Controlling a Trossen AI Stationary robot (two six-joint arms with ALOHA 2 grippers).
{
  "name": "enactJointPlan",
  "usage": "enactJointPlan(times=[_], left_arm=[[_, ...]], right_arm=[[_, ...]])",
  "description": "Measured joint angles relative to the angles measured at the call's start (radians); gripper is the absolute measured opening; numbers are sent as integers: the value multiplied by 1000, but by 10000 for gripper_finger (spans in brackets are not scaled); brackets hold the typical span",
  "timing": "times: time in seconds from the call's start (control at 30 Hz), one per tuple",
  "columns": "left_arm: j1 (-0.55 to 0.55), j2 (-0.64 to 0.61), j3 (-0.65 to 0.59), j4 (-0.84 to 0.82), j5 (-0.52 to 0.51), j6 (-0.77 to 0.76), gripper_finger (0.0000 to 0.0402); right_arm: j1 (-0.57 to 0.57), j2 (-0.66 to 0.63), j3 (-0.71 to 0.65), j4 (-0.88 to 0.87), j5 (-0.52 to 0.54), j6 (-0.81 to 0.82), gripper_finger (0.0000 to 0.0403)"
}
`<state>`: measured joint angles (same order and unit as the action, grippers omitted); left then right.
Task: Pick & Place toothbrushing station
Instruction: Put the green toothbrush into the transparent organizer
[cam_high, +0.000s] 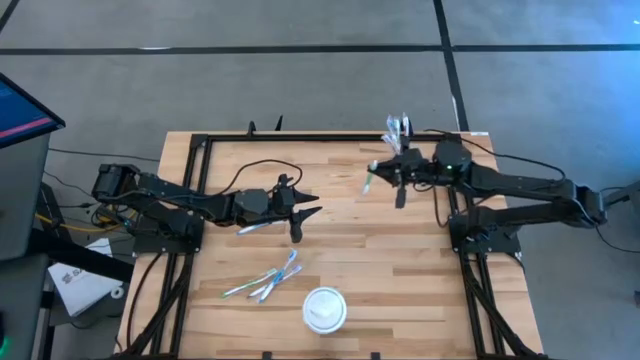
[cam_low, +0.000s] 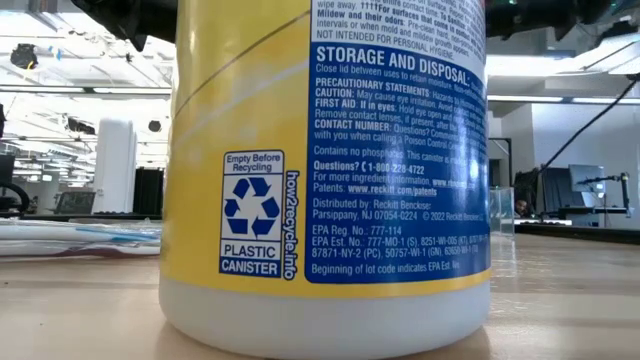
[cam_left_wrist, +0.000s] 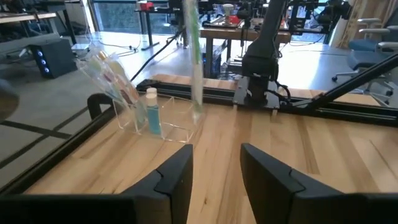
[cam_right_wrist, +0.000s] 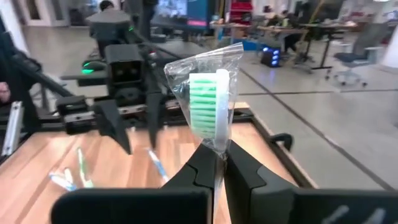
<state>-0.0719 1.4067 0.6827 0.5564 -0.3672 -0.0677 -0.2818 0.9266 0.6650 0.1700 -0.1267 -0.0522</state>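
Table (cam_high: 400, 250): light wood, black frame along the far edge and both sides; work area for both arms.
Canister (cam_low: 330, 170): yellow-and-white plastic wipes tub, close to the low camera, blocking most of that view; seen from above as a white round lid near the front edge; no part of the job.
Left arm: reaching in toward the table's middle.
Right arm: stretched toward the far right corner, close to the holder.
Clear holder (cam_left_wrist: 155, 118): transparent stand at the far right of the table, already loaded with a few wrapped brushes and a small blue-and-white tube (cam_left_wrist: 152, 112); so partly filled.
Loose toothbrushes (cam_high: 265, 282): small cluster of pastel brushes lying flat near the front, just beside the canister lid; not yet placed.
Single brush (cam_high: 255, 227): lying on the wood just below the left claw, apparently unheld.
Left gripper (cam_high: 300, 212): fingers parted with bare wood between them in the wrist view, nothing held.
Right gripper (cam_right_wrist: 219, 163): pinched tight on a green toothbrush (cam_right_wrist: 208, 106) in clear wrap, bristle head standing up above the fingertips, raised off the table near the holder.
Done: a few items in the holder, one more lifted.
Left: by the look of it, green brush to be dropped in, then the single brush and the front cluster.
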Motion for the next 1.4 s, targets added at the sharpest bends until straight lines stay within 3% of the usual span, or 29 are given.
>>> enactJointPlan(times=[0.47,0.87,1.2,1.4], left_arm=[[0,0,0,0,1,0,126],[0,0,0,0,1,0,126],[0,0,0,1,1,0,126],[0,0,0,1,1,0,126]], right_arm=[[-192,-264,-202,-85,74,70,4],[-344,-447,-213,-320,103,63,4],[-433,-434,-212,-369,102,44,4],[-481,-430,-330,-216,90,50,4]])
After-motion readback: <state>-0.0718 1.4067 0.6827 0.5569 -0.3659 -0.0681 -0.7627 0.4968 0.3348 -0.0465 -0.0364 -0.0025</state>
